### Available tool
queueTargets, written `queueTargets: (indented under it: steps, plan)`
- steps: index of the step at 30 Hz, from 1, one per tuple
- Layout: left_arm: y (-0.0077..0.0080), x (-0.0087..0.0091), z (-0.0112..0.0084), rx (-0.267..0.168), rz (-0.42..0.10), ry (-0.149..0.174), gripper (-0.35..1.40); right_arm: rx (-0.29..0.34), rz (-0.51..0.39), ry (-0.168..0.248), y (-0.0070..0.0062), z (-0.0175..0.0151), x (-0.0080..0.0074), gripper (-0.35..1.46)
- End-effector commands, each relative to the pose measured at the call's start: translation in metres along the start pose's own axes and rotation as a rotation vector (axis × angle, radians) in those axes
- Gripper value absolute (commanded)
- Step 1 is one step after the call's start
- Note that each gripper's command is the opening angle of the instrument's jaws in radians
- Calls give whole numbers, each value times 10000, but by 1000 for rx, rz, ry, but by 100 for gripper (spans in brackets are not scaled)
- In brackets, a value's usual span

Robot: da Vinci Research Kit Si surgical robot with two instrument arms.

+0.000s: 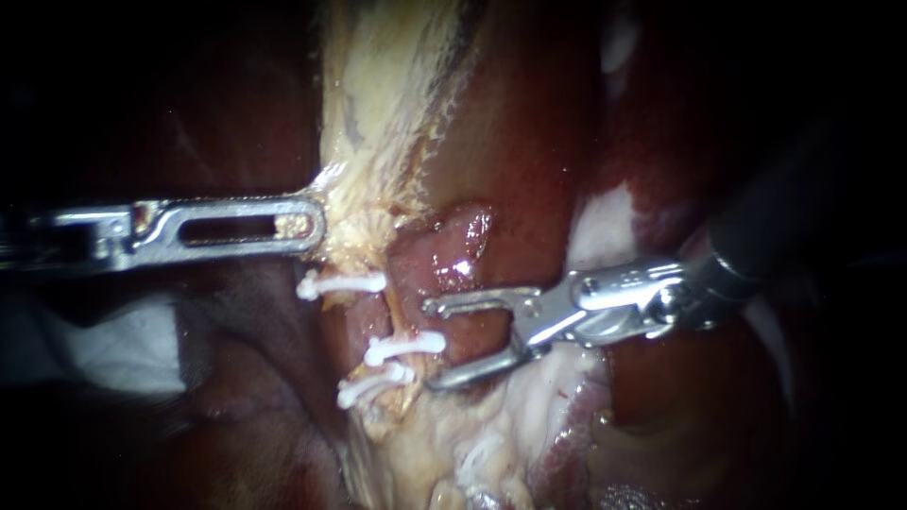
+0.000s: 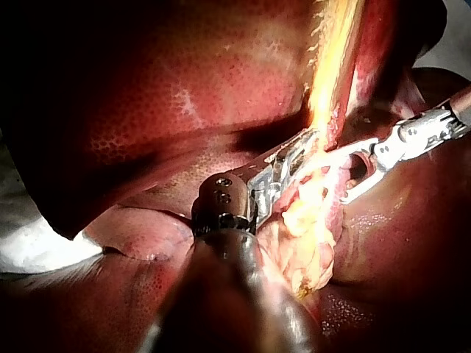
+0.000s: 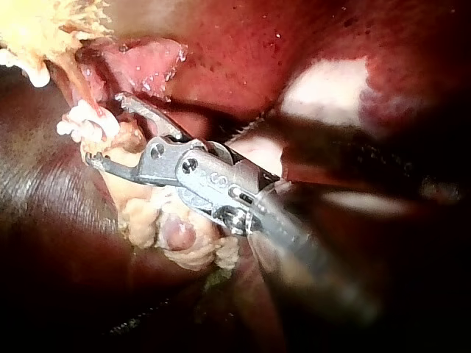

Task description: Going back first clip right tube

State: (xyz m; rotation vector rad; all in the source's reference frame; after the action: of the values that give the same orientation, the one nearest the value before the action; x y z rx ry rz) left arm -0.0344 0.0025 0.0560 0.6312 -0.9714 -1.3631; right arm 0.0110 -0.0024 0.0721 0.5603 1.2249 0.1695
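Nearest the camera, pale fatty tissue point(image 1: 444, 453) is filling the lower foreground. Just beyond it, three white clips are sitting across the tissue: lower clip point(image 1: 373, 387), middle clip point(image 1: 406, 346), upper clip point(image 1: 342, 282). The middle clip is lying right at the mouth of the right instrument point(image 1: 431, 345), so it is probably the task's clip. The thin tube point(image 1: 393, 316) it is crossing is probably the right tube, but that is not certain. The right jaws are gaping wide with nothing gripped, and the lower one is resting against the fatty tissue. Farther back, the left instrument point(image 1: 316, 225) is clamping the edge of a pale yellow strand point(image 1: 378, 113) and holding it taut. Dark red liver point(image 1: 529, 142) is lying behind everything.

Risks, as a judgement: the spread jaws are sitting so near the middle clip that an off-axis retreat could hook it or the tube, loosening the clip or tearing the tube. Closing early could pinch the pink fold point(image 1: 453, 250) beside the upper jaw. Extra pull from the left instrument could rip the strand.
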Motion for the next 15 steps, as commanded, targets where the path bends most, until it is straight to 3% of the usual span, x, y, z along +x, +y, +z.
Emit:
queueTargets:
  steps: [1,8,15]
  plan:
    - [0,0,0,2,0,1,-35,-6,-8,0,-3,-10,3,60]
    - [2,0,1,2,1,1,-35,-54,-33,7,-3,-83,26,60]
    - [5,0,2,2,2,1,-35,-69,-23,13,-3,-109,36,60]
